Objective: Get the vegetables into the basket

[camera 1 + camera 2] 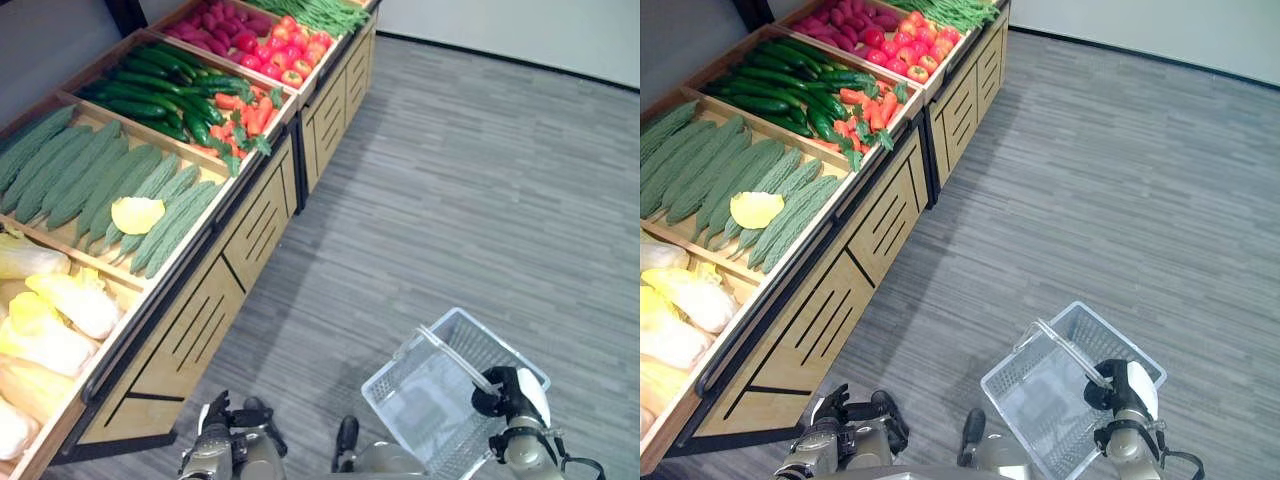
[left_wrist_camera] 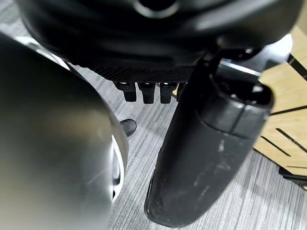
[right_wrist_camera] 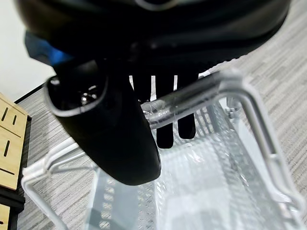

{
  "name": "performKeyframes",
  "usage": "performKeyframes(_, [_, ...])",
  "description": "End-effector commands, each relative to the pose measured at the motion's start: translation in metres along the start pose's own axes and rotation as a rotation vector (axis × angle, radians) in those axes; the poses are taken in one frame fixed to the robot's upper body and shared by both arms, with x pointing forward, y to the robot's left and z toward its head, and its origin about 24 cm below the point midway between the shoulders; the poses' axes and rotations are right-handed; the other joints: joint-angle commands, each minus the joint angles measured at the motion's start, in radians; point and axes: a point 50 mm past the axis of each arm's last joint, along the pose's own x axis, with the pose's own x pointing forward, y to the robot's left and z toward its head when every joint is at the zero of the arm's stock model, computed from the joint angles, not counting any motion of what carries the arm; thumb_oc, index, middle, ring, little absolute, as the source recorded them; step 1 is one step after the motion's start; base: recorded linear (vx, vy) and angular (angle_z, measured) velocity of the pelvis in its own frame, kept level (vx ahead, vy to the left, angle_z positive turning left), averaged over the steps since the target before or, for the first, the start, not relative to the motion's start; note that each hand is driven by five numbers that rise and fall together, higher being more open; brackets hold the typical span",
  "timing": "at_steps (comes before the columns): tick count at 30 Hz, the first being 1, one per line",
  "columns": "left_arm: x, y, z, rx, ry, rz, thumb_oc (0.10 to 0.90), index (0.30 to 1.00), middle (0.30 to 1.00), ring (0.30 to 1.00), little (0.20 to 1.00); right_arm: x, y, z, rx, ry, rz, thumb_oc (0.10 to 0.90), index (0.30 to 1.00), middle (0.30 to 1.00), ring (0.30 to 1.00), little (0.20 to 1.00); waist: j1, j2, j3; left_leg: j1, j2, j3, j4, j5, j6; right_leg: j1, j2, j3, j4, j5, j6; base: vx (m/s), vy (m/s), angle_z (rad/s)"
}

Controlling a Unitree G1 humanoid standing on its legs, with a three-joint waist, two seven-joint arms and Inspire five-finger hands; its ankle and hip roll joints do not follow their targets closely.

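Note:
A clear mesh basket (image 1: 405, 350) hangs empty at the lower right, over the floor. My right hand (image 1: 512, 392) is shut on its handle (image 3: 201, 93), which runs between the thumb and the fingers (image 3: 163, 115) in the right wrist view. The vegetables lie in a wooden display stand (image 1: 250, 235) on the left: ridged green gourds (image 1: 100, 185), dark cucumbers (image 1: 150, 90), carrots (image 1: 240, 115), tomatoes (image 1: 290, 55) and pale cabbages (image 1: 50, 320). My left hand (image 1: 228, 440) hangs low beside the stand's front, open and holding nothing, its thumb (image 2: 206, 158) relaxed.
A yellow leaf (image 1: 135, 213) lies on the gourds. Red tubers (image 1: 220, 20) and green beans (image 1: 320, 12) fill the far bins. Grey plank floor (image 1: 480, 190) stretches to the right of the stand, up to a white wall (image 1: 520, 30).

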Motion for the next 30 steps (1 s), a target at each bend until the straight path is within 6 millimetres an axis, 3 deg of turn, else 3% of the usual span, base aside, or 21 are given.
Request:
performKeyframes(1, [-0.007, -0.006, -0.020, 0.043, 0.036, 0.006, 0.900, 1.000, 1.000, 1.000, 1.000, 0.019, -0.041, 0.042, 0.063, -0.196, -0.195, 0.400, 0.300, 0.300, 0.300, 0.300, 0.022, -0.010, -0.010, 0.021, -0.039, -0.017, 0.061, -0.113, 0.045, -0.031, -0.158, 0.046, 0.245, -0.069, 0.120, 0.12, 0.176, 0.17])
performKeyframes(5, [-0.005, -0.001, -0.013, 0.015, 0.009, 0.031, 0.900, 1.000, 1.000, 1.000, 1.000, 0.021, -0.035, 0.047, 0.071, -0.196, -0.180, 0.400, 0.300, 0.300, 0.300, 0.300, 0.046, -0.019, -0.002, 0.009, -0.050, -0.032, 0.094, -0.158, 0.071, -0.056, -0.191, 0.033, 0.327, -0.075, 0.140, 0.10, 0.191, 0.25])
performKeyframes(8, [-0.004, 0.005, -0.010, 0.004, -0.003, 0.056, 0.900, 1.000, 1.000, 1.000, 1.000, 0.024, -0.031, 0.055, 0.072, -0.211, -0.174, 0.400, 0.300, 0.300, 0.300, 0.300, 0.062, -0.016, 0.009, 0.037, -0.087, -0.039, 0.080, -0.193, 0.107, -0.096, -0.237, 0.040, 0.456, -0.012, 0.177, 0.07, 0.143, 0.22])
performKeyframes(9, [-0.004, 0.006, -0.010, 0.001, -0.002, 0.061, 0.900, 1.000, 1.000, 1.000, 1.000, 0.024, -0.029, 0.058, 0.077, -0.215, -0.171, 0.400, 0.300, 0.300, 0.300, 0.300, 0.059, -0.015, 0.013, 0.053, -0.106, -0.063, 0.062, -0.199, 0.115, -0.122, -0.237, 0.069, 0.499, 0.018, 0.188, 0.11, 0.129, 0.23])
performKeyframes(10, [-0.003, 0.010, -0.008, 0.001, -0.003, 0.082, 0.900, 1.000, 1.000, 1.000, 1.000, 0.024, -0.029, 0.062, 0.077, -0.230, -0.169, 0.400, 0.300, 0.300, 0.300, 0.300, 0.040, -0.002, 0.016, 0.083, -0.126, -0.101, 0.007, -0.173, 0.126, -0.193, -0.194, 0.141, 0.517, 0.061, 0.177, 0.07, 0.055, 0.56])
performKeyframes(11, [-0.003, 0.010, -0.008, 0.001, -0.003, 0.082, 0.900, 1.000, 1.000, 1.000, 1.000, 0.024, -0.029, 0.062, 0.076, -0.230, -0.169, 0.400, 0.300, 0.300, 0.300, 0.300, 0.040, -0.002, 0.016, 0.084, -0.127, -0.102, 0.006, -0.173, 0.126, -0.193, -0.195, 0.141, 0.518, 0.060, 0.177, 0.08, 0.009, 0.91])
performKeyframes(13, [-0.002, 0.014, -0.008, 0.003, -0.001, 0.091, 0.900, 1.000, 1.000, 1.000, 1.000, 0.024, -0.029, 0.063, 0.091, -0.229, -0.170, 0.400, 0.300, 0.300, 0.300, 0.300, 0.018, 0.012, 0.019, 0.121, -0.138, -0.170, -0.055, -0.157, 0.113, -0.248, -0.168, 0.218, 0.446, 0.058, 0.169, 0.16, -0.057, 0.96])
performKeyframes(14, [-0.002, 0.014, -0.008, 0.003, -0.001, 0.091, 0.900, 1.000, 1.000, 1.000, 1.000, 0.024, -0.029, 0.063, 0.091, -0.229, -0.170, 0.400, 0.300, 0.300, 0.300, 0.300, 0.016, 0.012, 0.019, 0.121, -0.138, -0.173, -0.057, -0.156, 0.113, -0.245, -0.168, 0.214, 0.444, 0.058, 0.169, 0.18, -0.117, 0.81])
performKeyframes(16, [-0.002, 0.014, -0.007, 0.016, -0.007, 0.083, 0.900, 1.000, 1.000, 1.000, 1.000, 0.024, -0.030, 0.062, 0.098, -0.219, -0.179, 0.400, 0.300, 0.300, 0.300, 0.300, -0.003, 0.012, 0.027, 0.139, -0.145, -0.234, -0.072, -0.156, 0.103, -0.271, -0.154, 0.300, 0.343, 0.064, 0.174, 0.17, -0.121, 1.06])
performKeyframes(17, [-0.001, 0.017, -0.007, 0.022, -0.003, 0.083, 0.900, 1.000, 1.000, 1.000, 1.000, 0.023, -0.029, 0.059, 0.098, -0.213, -0.177, 0.400, 0.300, 0.300, 0.300, 0.300, -0.025, 0.006, 0.031, 0.151, -0.158, -0.286, -0.082, -0.159, 0.099, -0.276, -0.114, 0.422, 0.263, 0.069, 0.184, 0.18, -0.097, 1.72])
performKeyframes(18, [-0.001, 0.017, -0.007, 0.022, -0.006, 0.079, 0.900, 1.000, 1.000, 1.000, 1.000, 0.023, -0.029, 0.058, 0.100, -0.208, -0.181, 0.400, 0.300, 0.300, 0.300, 0.300, -0.027, 0.002, 0.031, 0.152, -0.162, -0.298, -0.083, -0.158, 0.095, -0.273, -0.114, 0.433, 0.253, 0.077, 0.187, 0.19, -0.206, 1.62])
performKeyframes(19, [0.000, 0.019, -0.007, 0.030, -0.001, 0.076, 0.900, 1.000, 1.000, 1.000, 1.000, 0.022, -0.029, 0.054, 0.103, -0.190, -0.191, 0.400, 0.300, 0.300, 0.300, 0.300, -0.039, -0.004, 0.029, 0.150, -0.164, -0.358, -0.084, -0.160, 0.089, -0.274, -0.097, 0.502, 0.217, 0.086, 0.189, 0.15, -0.281, 1.47])
performKeyframes(20, [0.000, 0.021, -0.006, 0.019, -0.007, 0.083, 0.900, 1.000, 1.000, 1.000, 1.000, 0.021, -0.030, 0.049, 0.099, -0.175, -0.196, 0.400, 0.300, 0.300, 0.300, 0.300, -0.026, -0.016, 0.024, 0.136, -0.160, -0.379, -0.052, -0.167, 0.077, -0.249, -0.112, 0.443, 0.200, 0.082, 0.184, 0.12, -0.268, 1.24])
performKeyframes(25, [-0.002, 0.028, -0.013, -0.015, 0.017, 0.125, 0.900, 1.000, 1.000, 1.000, 1.000, 0.021, -0.032, 0.042, 0.072, -0.158, -0.183, 0.400, 0.300, 0.300, 0.300, 0.300, -0.008, -0.018, 0.015, 0.115, -0.120, -0.431, -0.046, -0.144, 0.042, -0.206, -0.084, 0.397, 0.177, 0.061, 0.152, 0.05, -0.246, 0.90])
performKeyframes(27, [-0.002, 0.025, -0.011, 0.005, -0.001, 0.107, 0.900, 1.000, 1.000, 1.000, 1.000, 0.024, -0.041, 0.039, 0.012, -0.166, -0.196, 0.400, 0.300, 0.300, 0.300, 0.300, -0.002, -0.025, 0.019, 0.075, -0.112, -0.450, 0.018, -0.151, 0.022, -0.191, -0.083, 0.354, 0.177, 0.047, 0.135, 0.02, -0.320, 0.27])
performKeyframes(29, [-0.001, 0.021, -0.007, 0.022, -0.015, 0.090, 0.900, 1.000, 1.000, 1.000, 1.000, 0.025, -0.047, 0.032, 0.003, -0.137, -0.216, 0.400, 0.300, 0.300, 0.300, 0.300, -0.025, -0.032, 0.018, 0.065, -0.051, -0.329, 0.076, -0.133, 0.020, -0.189, -0.105, 0.301, 0.190, 0.041, 0.120, -0.01, -0.193, 0.61])
performKeyframes(30, [0.000, 0.019, -0.004, 0.020, -0.019, 0.085, 0.900, 1.000, 1.000, 1.000, 1.000, 0.025, -0.048, 0.028, 0.010, -0.119, -0.229, 0.400, 0.300, 0.300, 0.300, 0.300, -0.043, -0.034, 0.019, 0.082, 0.009, -0.211, 0.119, -0.120, 0.013, -0.182, -0.119, 0.261, 0.195, 0.036, 0.113, -0.02, -0.094, 1.03])
